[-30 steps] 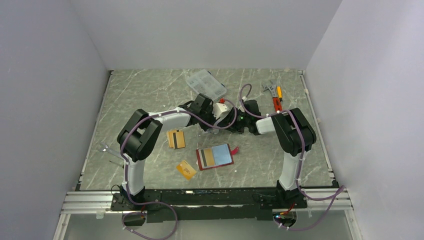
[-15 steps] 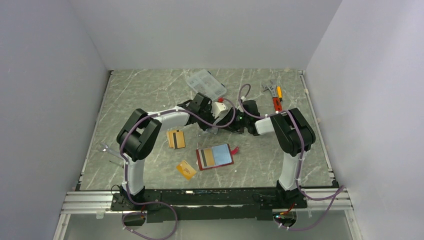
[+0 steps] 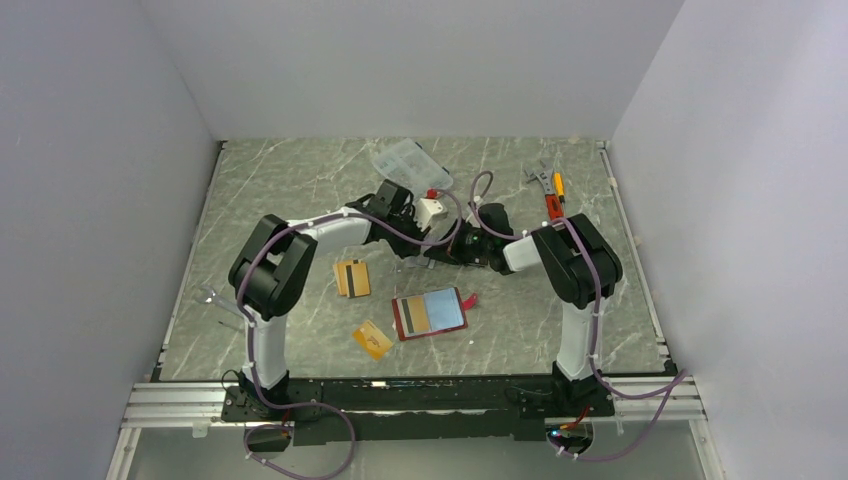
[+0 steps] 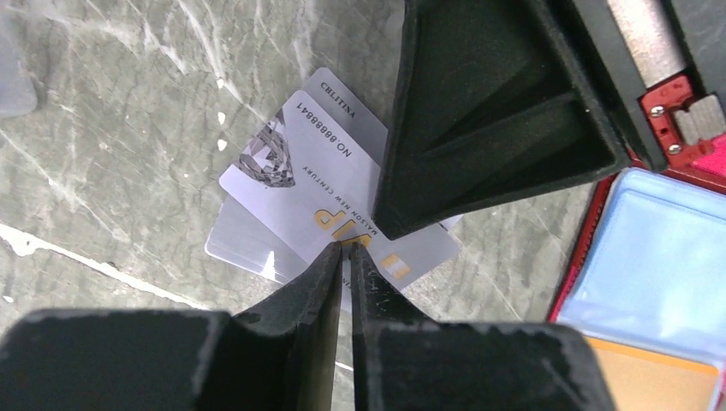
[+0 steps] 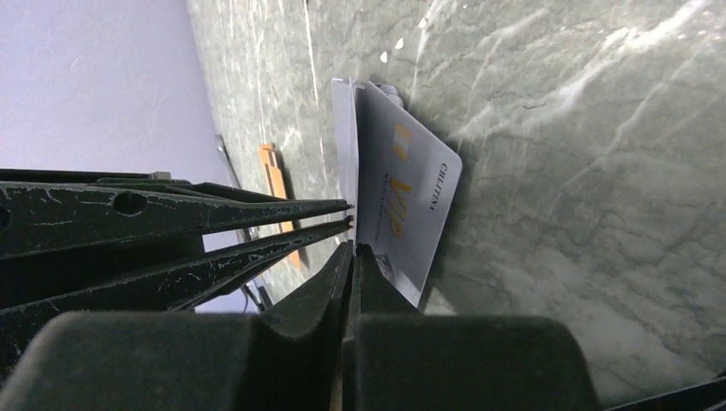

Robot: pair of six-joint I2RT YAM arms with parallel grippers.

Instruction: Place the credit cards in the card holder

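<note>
The silver-grey credit card (image 4: 308, 163) is lifted and tilted above the table, and it also shows in the right wrist view (image 5: 402, 205). My left gripper (image 4: 347, 248) is shut, with its fingertips against the card's face. My right gripper (image 5: 351, 248) is shut on the same card, fingertip to fingertip with the left. In the top view both grippers, left (image 3: 432, 248) and right (image 3: 447, 252), meet just behind the open red card holder (image 3: 455, 327). The holder has a light blue inside and an orange-gold card (image 3: 418, 316) in it. Two more orange-gold cards lie at the left (image 3: 351, 277) and at the front (image 3: 372, 339).
A clear plastic box (image 3: 408, 165) lies at the back, close behind the left arm. Hand tools (image 3: 548, 190) lie at the back right. A metal wrench (image 3: 215, 298) lies near the left edge. The holder's red edge (image 4: 582, 257) lies right of the jaws.
The right gripper has moved a little toward the left and shut on the silver card.
</note>
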